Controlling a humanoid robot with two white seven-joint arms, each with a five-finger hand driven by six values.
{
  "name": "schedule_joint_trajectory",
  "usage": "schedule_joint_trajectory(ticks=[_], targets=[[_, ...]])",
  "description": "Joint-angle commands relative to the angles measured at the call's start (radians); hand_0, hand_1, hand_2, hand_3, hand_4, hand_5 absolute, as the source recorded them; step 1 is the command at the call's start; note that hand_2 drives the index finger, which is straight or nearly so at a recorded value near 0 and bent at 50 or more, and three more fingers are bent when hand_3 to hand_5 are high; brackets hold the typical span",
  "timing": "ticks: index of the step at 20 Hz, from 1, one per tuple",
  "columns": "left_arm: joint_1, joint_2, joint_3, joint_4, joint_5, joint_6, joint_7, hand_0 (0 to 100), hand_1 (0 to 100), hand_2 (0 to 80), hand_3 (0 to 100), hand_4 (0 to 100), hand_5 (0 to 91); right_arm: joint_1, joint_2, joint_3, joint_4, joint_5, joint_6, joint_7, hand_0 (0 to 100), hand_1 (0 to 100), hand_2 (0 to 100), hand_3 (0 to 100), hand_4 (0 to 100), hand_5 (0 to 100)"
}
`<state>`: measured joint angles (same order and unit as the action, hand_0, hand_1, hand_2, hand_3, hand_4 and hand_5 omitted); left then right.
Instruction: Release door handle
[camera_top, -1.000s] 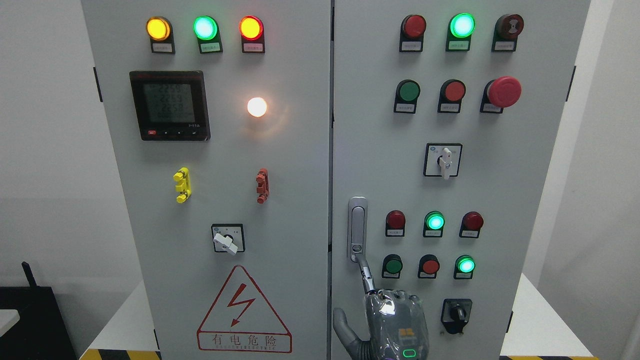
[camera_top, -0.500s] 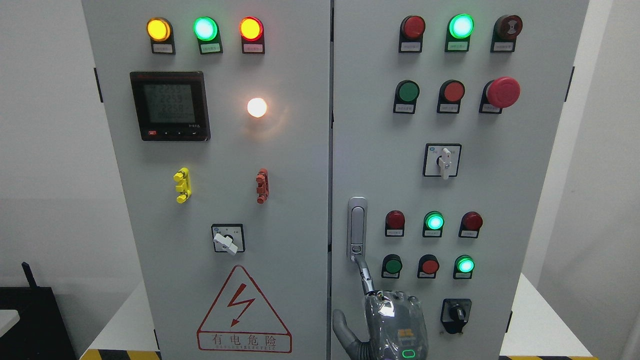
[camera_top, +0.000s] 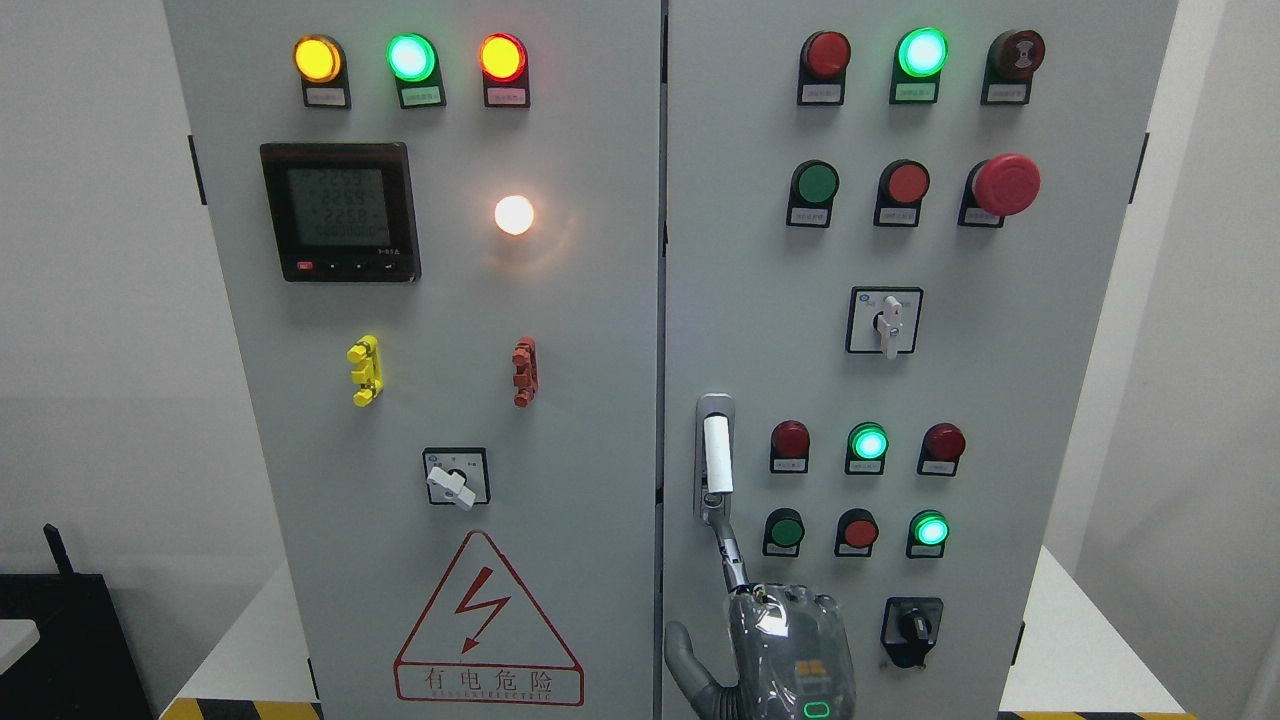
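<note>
The door handle (camera_top: 716, 455) is a grey vertical latch on the left edge of the cabinet's right door (camera_top: 760, 300). Its inner lever now shows bright white and stands out from its housing. My right hand (camera_top: 770, 630) comes up from the bottom edge below the handle, back toward me, wrapped in clear plastic. Its index finger (camera_top: 733, 555) is stretched up and its tip touches the handle's lower end. The thumb (camera_top: 683, 655) sticks out to the left. The hand grasps nothing. The left arm is out of view.
The right door carries lamps, push buttons, a red mushroom stop button (camera_top: 1006, 184) and rotary switches (camera_top: 886, 320). A black knob (camera_top: 911, 630) sits just right of my hand. The left door (camera_top: 450, 400) holds a meter, lamps and a warning triangle.
The handle's lever has turned from grey to bright white, popped out of its housing. My hand and finger have hardly moved.
</note>
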<state>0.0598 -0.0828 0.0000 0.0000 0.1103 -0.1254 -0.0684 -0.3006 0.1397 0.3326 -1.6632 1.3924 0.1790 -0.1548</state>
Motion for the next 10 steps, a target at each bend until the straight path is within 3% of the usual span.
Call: schedule_joint_trajectory(ticks=[1,6,10], targets=[[0.000,0.000,-0.012,-0.015,0.000,0.000,-0.001,12,39,0.0,0,0,0.0,-0.002,0.000,-0.001,-0.018,-0.003,-0.004,-0.032,38,37,9,100,100,98],[0.000,0.000,-0.012,-0.015,0.000,0.000,-0.001,12,39,0.0,0,0,0.0,0.003,0.000,-0.001,-0.035,-0.004,-0.010,-0.063,38,37,9,100,100,98],[0.000,0.000,-0.012,-0.015,0.000,0.000,-0.001,12,39,0.0,0,0,0.0,0.012,0.001,-0.006,-0.046,-0.006,-0.030,-0.092,38,38,17,100,100,97]])
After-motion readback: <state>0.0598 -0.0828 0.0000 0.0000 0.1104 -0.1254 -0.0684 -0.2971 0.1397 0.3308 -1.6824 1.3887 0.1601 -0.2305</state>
